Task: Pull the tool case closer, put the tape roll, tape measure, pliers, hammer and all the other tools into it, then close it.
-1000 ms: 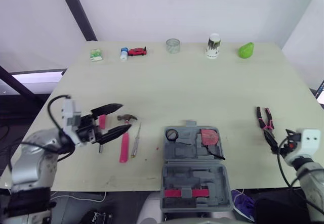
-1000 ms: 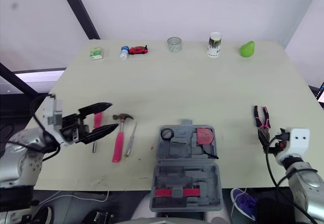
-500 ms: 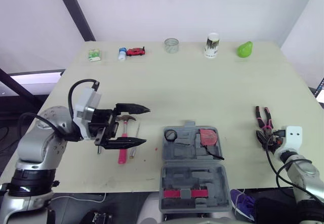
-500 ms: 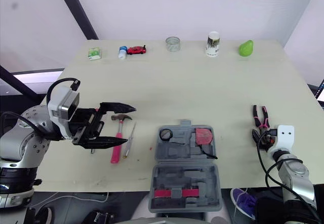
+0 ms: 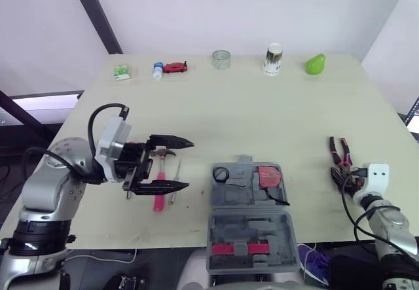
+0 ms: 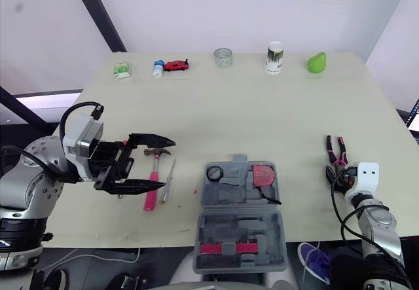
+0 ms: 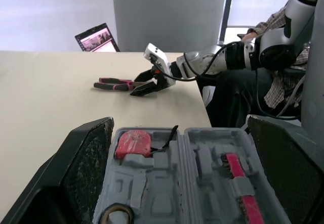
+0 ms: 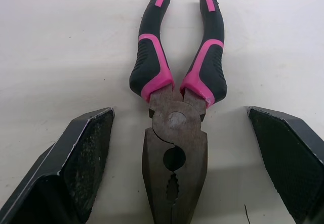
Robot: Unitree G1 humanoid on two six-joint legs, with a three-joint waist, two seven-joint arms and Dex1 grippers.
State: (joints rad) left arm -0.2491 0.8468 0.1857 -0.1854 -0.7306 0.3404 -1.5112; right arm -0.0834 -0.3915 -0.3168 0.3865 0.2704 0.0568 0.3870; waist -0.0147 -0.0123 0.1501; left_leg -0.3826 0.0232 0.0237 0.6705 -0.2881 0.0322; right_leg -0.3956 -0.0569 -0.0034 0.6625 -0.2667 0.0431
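**While the case lies open, the right gripper lines up on the pliers**

Since the grey plastic tool case (image 5: pixel 249 226) sits open at the near edge of the pale worktop (image 5: pixel 262 113), with a red tape measure (image 5: pixel 269 177) and a small black ring that looks like the tape roll (image 5: pixel 221 173) already in its recesses, the pulling step appears done and packing is under way.

The pink-and-black pliers (image 5: pixel 342 152) lie flat on the worktop, well to the right of the case. Their steel head points toward the right gripper (image 8: pixel 179 113) and their handles point away. That gripper is spread wide with nothing in it, one finger on either side of the pliers' head, touching neither side.

The left gripper (image 5: pixel 188 164) is also wide open and empty. It hovers over the pink-handled hammer (image 5: pixel 158 201) and a slim screwdriver (image 5: pixel 175 184), and its fingers point toward the case.

The pliers look like the step in hand. The next move probably calls for the right gripper to ease forward and down until the fingers flank the pivot. It would then squeeze across the narrow steel and lift level, because a grip too near the tip could let the heavy handles swing.
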